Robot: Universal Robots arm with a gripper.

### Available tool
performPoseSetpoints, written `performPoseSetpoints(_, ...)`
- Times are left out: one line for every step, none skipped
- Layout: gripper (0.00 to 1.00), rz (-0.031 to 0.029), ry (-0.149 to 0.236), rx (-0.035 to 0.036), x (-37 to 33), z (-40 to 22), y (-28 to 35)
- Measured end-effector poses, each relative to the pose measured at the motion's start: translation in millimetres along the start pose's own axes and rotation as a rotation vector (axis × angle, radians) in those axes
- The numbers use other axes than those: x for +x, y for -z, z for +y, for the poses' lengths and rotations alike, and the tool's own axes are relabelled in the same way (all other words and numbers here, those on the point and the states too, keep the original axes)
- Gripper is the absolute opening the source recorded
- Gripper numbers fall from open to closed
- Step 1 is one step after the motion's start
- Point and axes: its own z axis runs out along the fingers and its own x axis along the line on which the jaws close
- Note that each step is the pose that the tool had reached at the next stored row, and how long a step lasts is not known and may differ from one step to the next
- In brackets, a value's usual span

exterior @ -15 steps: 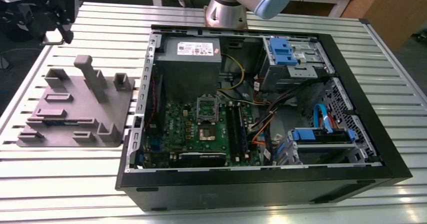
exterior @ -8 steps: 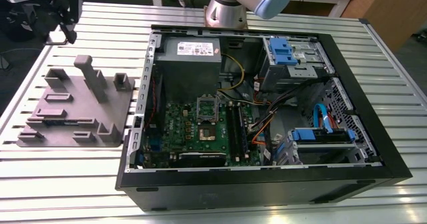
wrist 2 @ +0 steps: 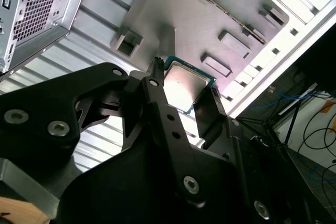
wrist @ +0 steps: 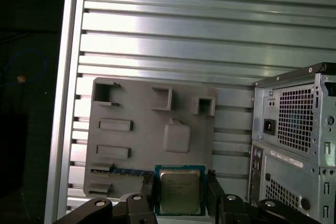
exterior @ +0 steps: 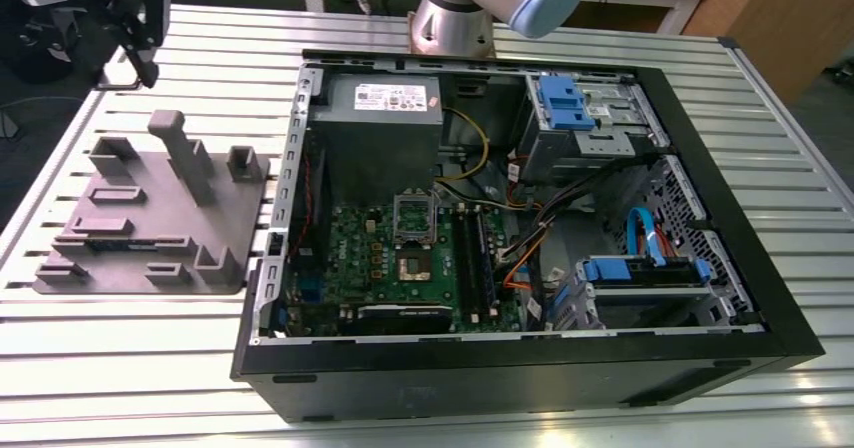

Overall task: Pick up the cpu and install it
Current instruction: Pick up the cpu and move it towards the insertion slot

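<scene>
The claw is clenched on the cpu — chip pinched flat between its fingers, above the grey fixture plate on the slatted worktop.

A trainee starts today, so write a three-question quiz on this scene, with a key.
1. True or false: the gripper's fingers are shut on the cpu.
2. Which thing lies behind the cpu in both wrist views? A the grey fixture plate; B a keyboard; C a cardboard box.
3. Fill in: in the exterior view, the grey fixture plate lies on the ____ of the computer case.
Key: 1 true; 2 A; 3 the exterior view's left.
</scene>
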Motion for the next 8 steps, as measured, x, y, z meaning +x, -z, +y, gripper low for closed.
performPoseSetpoints(0.47, 0.0001, 0.0, 0.0, -0.5, 0.0, 0.0)
performPoseSetpoints(0.47, 0.0, 0.0, 0.0, -1.0, -0.1, 0.0)
performPoseSetpoints(0.47, 0.0001, 0.0, 0.0, -1.7, -0.1, 0.0)
performPoseSetpoints(0.47, 0.0, 0.0, 0.0, -2.4, -0.1, 0.0)
performPoseSetpoints(0.47, 0.0, 0.0, 0.0, -3.4, -0.2, 0.0)
performPoseSetpoints(0.47, 0.0001, 0.0, 0.0, -4.5, -0.3, 0.1)
performPoseSetpoints(0.47, 0.0, 0.0, 0.0001, -6.1, -0.4, 0.1)
performPoseSetpoints(0.47, 0.0001, 0.0, 0.0, -8.1, -0.5, 0.1)
